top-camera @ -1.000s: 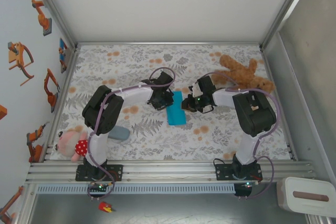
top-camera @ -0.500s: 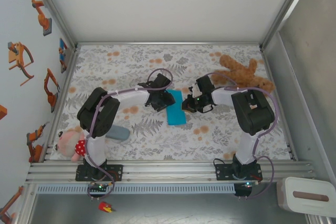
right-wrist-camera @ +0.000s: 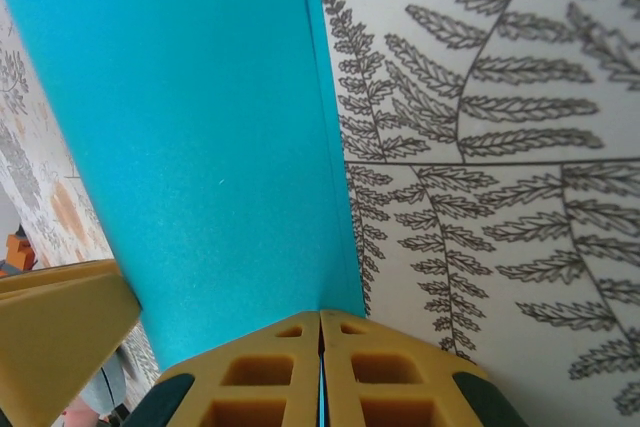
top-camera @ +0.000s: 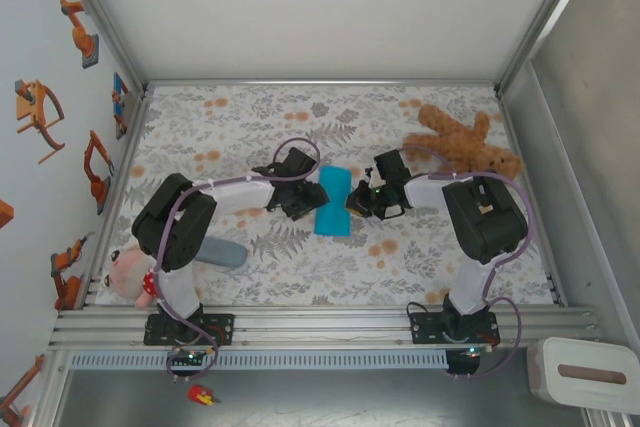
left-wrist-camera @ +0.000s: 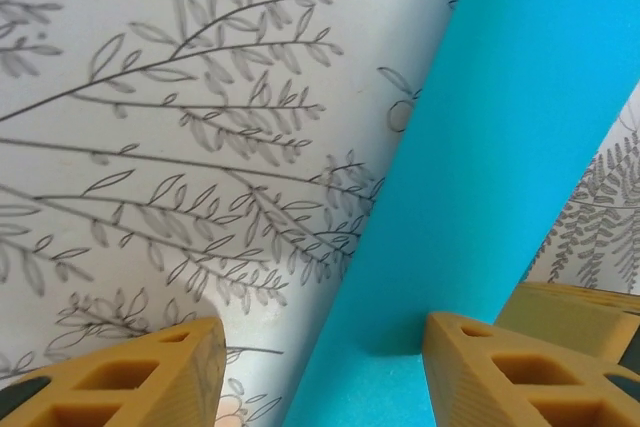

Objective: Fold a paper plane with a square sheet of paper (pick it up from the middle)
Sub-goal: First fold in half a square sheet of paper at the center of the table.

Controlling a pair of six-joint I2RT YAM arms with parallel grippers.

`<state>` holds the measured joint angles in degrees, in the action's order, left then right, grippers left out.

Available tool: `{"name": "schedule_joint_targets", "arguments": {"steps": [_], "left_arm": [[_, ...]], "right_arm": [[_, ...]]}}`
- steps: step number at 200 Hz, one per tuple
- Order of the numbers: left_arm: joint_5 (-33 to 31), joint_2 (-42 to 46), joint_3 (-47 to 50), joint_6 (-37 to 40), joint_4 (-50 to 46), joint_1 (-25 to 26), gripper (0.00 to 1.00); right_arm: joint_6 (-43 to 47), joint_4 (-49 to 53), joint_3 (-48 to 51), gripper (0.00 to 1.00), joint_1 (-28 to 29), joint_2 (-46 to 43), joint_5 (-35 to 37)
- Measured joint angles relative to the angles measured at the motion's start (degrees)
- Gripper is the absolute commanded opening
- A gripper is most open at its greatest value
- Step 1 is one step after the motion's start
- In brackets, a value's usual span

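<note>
Top view, middle of the frame: paper [top-camera: 333,202], turquoise, lying as a narrow oblong on the leaf-print table [top-camera: 250,117], long side running up and down the picture. Closing in from both sides: left gripper [top-camera: 305,202] at the sheet's left edge, right gripper [top-camera: 355,203] at its right edge.

Left wrist view: left gripper [left-wrist-camera: 320,347] released, yellow fingers [left-wrist-camera: 150,377] spread wide across the bottom of the frame. Paper [left-wrist-camera: 500,147] slanting from lower centre to upper right, its near end lying between those two fingers, neither pressing it. Second yellow finger tip peeking in at the lower right edge.

Right wrist view: right gripper [right-wrist-camera: 320,322] clenched, both pads meeting at bottom centre. Grasping the paper [right-wrist-camera: 200,147] right at its edge, a thin blue line disappearing between the pads. Sheet filling the upper left, layered edge running down the middle, fern print to the right.

Back on top: teddy [top-camera: 460,142] sprawled at upper right of the table, well apart from the sheet. Pink plush [top-camera: 130,275] at lower left, case [top-camera: 225,254] just beside it. Cannot tell what the case holds. White box [top-camera: 580,372] off the table at bottom right, a brown bar lying on top.
</note>
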<state>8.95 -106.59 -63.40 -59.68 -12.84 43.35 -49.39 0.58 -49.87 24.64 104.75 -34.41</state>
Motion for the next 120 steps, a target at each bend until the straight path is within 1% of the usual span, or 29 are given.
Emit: {"name": "schedule_joint_targets", "arguments": {"steps": [41,53,83,120], "left_arm": [[0.1,-2.9,-4.1,2.1,-2.2,0.1,0.50],[0.1,-3.1,-4.5,2.5,-2.8,0.1,0.48],[-0.1,-3.8,-5.6,3.0,-4.7,0.1,0.43],[-0.5,-4.3,-6.3,3.0,-6.0,0.1,0.43]], "right_arm": [[-0.3,0.0,0.0,0.09,0.0,0.0,0.0],[-0.3,0.0,0.0,0.10,0.0,0.0,0.0],[-0.1,0.2,-0.2,0.13,0.0,-0.1,-0.1],[0.3,0.7,-0.2,0.18,-0.2,-1.4,0.8]]}}
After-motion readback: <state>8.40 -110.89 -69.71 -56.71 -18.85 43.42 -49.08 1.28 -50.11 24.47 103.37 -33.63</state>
